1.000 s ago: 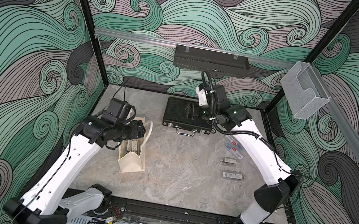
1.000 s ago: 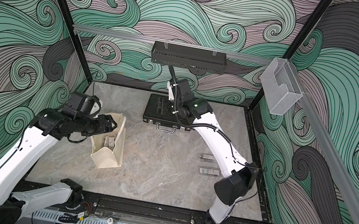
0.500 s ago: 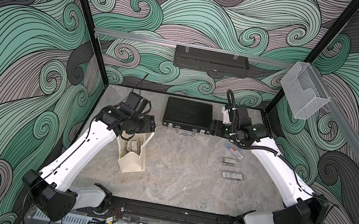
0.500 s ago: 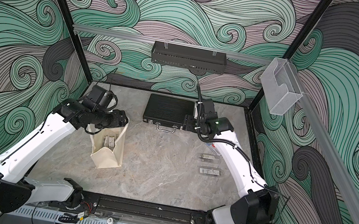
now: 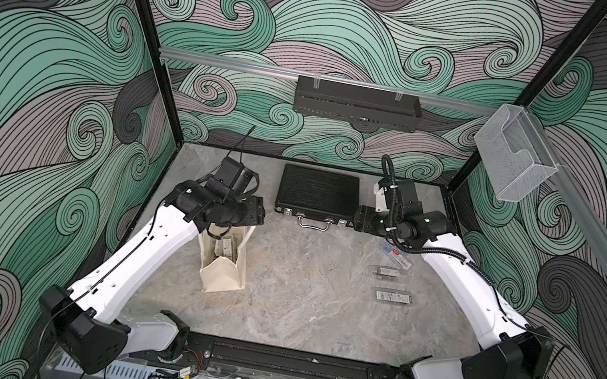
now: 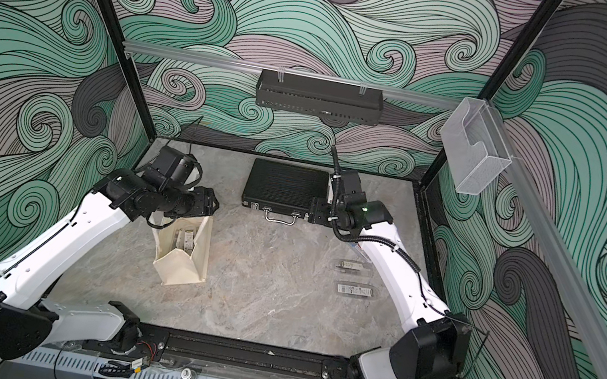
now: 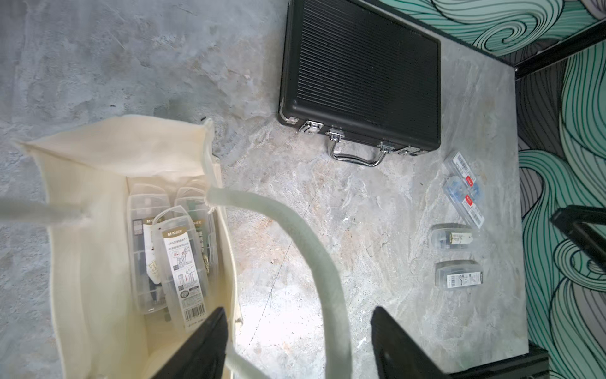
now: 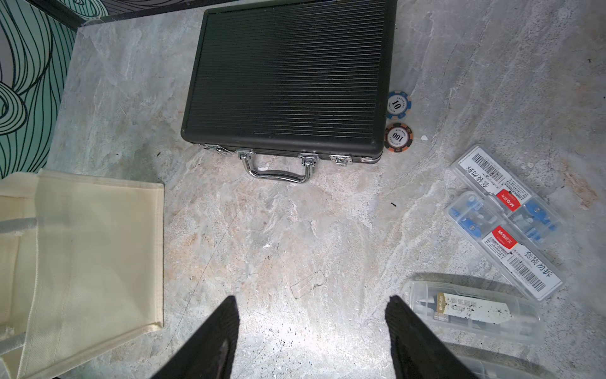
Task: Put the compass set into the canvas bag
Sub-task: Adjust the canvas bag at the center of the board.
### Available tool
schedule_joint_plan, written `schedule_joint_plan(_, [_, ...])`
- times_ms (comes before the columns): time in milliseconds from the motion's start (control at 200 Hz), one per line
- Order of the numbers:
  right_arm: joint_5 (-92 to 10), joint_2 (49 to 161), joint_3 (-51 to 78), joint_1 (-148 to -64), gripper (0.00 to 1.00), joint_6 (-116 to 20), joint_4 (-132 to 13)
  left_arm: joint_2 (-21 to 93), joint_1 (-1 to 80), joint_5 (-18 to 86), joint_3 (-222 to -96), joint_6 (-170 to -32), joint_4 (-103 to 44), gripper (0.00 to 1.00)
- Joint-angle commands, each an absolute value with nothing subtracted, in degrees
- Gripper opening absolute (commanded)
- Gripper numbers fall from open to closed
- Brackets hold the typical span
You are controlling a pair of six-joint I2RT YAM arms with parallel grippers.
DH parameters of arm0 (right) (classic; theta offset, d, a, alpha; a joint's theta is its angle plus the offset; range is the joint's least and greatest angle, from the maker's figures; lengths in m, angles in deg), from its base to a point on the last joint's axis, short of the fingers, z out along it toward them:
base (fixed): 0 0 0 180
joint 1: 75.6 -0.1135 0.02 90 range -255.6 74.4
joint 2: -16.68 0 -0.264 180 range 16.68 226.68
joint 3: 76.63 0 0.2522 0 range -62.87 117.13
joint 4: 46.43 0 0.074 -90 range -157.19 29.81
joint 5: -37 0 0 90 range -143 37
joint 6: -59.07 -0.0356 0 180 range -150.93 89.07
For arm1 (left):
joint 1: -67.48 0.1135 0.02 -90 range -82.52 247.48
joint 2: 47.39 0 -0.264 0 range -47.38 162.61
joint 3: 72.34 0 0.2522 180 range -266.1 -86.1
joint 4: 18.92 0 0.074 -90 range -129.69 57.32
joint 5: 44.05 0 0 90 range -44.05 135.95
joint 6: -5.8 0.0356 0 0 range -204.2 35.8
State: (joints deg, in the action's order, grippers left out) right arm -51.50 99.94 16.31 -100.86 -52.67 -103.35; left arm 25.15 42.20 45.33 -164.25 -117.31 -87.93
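Note:
The cream canvas bag (image 5: 223, 265) (image 6: 181, 262) stands upright at the left of the table, mouth open. Inside it lie clear compass set cases (image 7: 183, 262). Two more clear compass set cases (image 5: 386, 272) (image 5: 392, 297) lie flat at the right, also in the left wrist view (image 7: 454, 237) (image 7: 459, 279). My left gripper (image 7: 298, 311) (image 5: 257, 212) hovers over the bag's far rim, open, and a pale handle loop (image 7: 314, 249) runs between its fingers without being pinched. My right gripper (image 8: 311, 298) (image 5: 361, 224) is open and empty over bare table, with a compass set case (image 8: 472, 308) just beside one finger.
A black ribbed briefcase (image 5: 317, 199) lies shut at the back centre, with two poker chips (image 8: 398, 105) (image 8: 398, 137) by its side. Two rectangular clear cases with blue parts (image 8: 505, 223) lie near the right arm. A black shelf (image 5: 357, 103) and a clear holder (image 5: 513, 160) hang on the walls.
My left arm swung from the bag's left side to above its far rim. My right arm pulled off the briefcase to its right front corner.

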Motion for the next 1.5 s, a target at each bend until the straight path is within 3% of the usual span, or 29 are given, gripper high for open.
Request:
schedule_joint_plan(0, [-51.9, 99.5, 14.7, -99.6, 0.71, -53.6, -103.4, 26.7, 41.7, 41.8, -165.0, -116.1, -86.1, 0.56])
schedule_joint_plan(125, [-50.0, 99.3, 13.2, -97.2, 0.71, -54.4, -104.2, 28.3, 39.9, 40.2, -166.1, -115.8, -85.9, 0.34])
schedule_joint_plan(310, [-49.8, 98.3, 11.9, -95.0, 0.72, -53.9, -105.2, 31.2, 35.0, 40.1, -168.2, -116.5, -84.3, 0.18])
schedule_joint_plan(851, [-54.7, 95.5, -1.4, -85.5, 0.78, -57.0, -109.6, 45.7, 26.8, 38.8, -181.4, -115.5, -83.3, 0.13])
schedule_joint_plan(891, [-54.8, 95.5, -2.1, -85.0, 0.79, -57.4, -109.7, 46.1, 26.7, 38.7, -182.3, -115.5, -84.0, 0.16])
schedule_joint_plan(1006, [-55.2, 95.1, -4.0, -83.3, 0.81, -60.3, -110.0, 45.7, 26.6, 40.5, -183.2, -115.4, -85.8, 0.44])
schedule_joint_plan(1091, [-56.1, 94.8, -4.7, -82.4, 0.82, -63.1, -110.6, 44.1, 26.7, 42.8, -183.1, -115.2, -86.4, 0.56])
schedule_joint_plan(1306, [-56.9, 92.8, -6.2, -81.0, 0.82, -69.6, -111.0, 36.2, 27.2, 50.4, -180.7, -114.4, -86.0, 0.69])
schedule_joint_plan(1491, [-56.6, 91.3, -9.7, -77.8, 0.85, -73.9, -109.5, 28.3, 32.0, 53.1, -177.8, -114.0, -88.4, 0.71])
